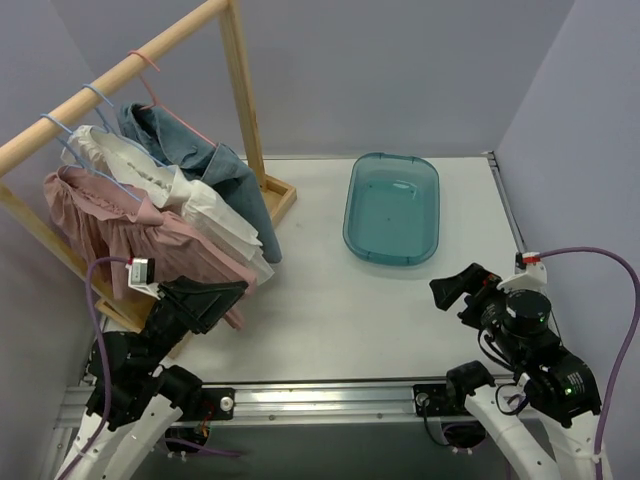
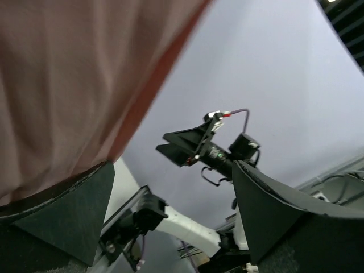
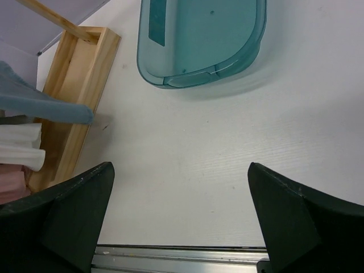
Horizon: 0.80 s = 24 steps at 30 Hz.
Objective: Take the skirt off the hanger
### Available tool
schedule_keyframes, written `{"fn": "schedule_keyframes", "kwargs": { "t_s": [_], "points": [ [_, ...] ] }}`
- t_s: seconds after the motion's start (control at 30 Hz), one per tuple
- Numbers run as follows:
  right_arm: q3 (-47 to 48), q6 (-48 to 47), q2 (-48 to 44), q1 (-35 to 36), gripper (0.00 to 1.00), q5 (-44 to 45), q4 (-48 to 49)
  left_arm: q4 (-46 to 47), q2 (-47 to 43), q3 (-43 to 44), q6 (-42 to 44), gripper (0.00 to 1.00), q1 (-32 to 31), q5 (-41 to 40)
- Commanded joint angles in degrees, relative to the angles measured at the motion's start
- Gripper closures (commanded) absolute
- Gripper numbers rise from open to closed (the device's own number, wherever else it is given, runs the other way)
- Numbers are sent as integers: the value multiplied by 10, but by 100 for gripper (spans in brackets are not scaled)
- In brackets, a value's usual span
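A white table (image 1: 330,310) boxed in by pale grey walls carries a wooden rack (image 1: 243,100), and we place everything else from that rack. Three garments hang on wire hangers from its rail: a blue denim one (image 1: 225,170) closest to the upright post, a white one (image 1: 195,200) in the middle, and the pink skirt (image 1: 140,235) at the rail's near end, closest to the arm bases. We take the pink piece to be the one to remove. Its gathered waistband runs along its hanger (image 1: 58,130), crosswise to the rail, and the cloth falls downward and toward the table's open side.

The left gripper (image 1: 228,300) sits at the skirt's lower hem, just off the rack's near end, with its jaws spread wide and holding nothing. In the left wrist view pink cloth fills the upper left and lies against the left-hand finger (image 2: 62,216), while the gap between the jaws is bare. So the skirt lies up and to the left of that gripper, and the left arm is plainly the nearer one.

The right gripper (image 1: 450,300) hangs well away from the rack on the far side of the table, jaws also spread and holding nothing. A teal tub (image 1: 392,208) lies to the right of the rack's foot, and we see nothing inside it.
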Motion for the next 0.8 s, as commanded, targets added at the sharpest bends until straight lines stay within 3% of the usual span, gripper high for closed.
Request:
{"fn": "schedule_keyframes", "kwargs": {
  "t_s": [0.0,0.27,0.47,0.57,0.77],
  "points": [
    [-7,7,30,3,0,31,3,-154,52,32,77,7,-1,2],
    [-19,-7,61,3,0,26,12,-362,135,202,232,18,-1,-64],
    [-33,-13,75,3,0,14,31,-470,200,319,337,27,-1,-173],
    [-42,-10,84,3,0,5,46,-477,261,398,373,28,-1,-190],
    [-35,-15,101,3,0,-12,57,-454,318,477,389,29,-1,-200]
  ]
}}
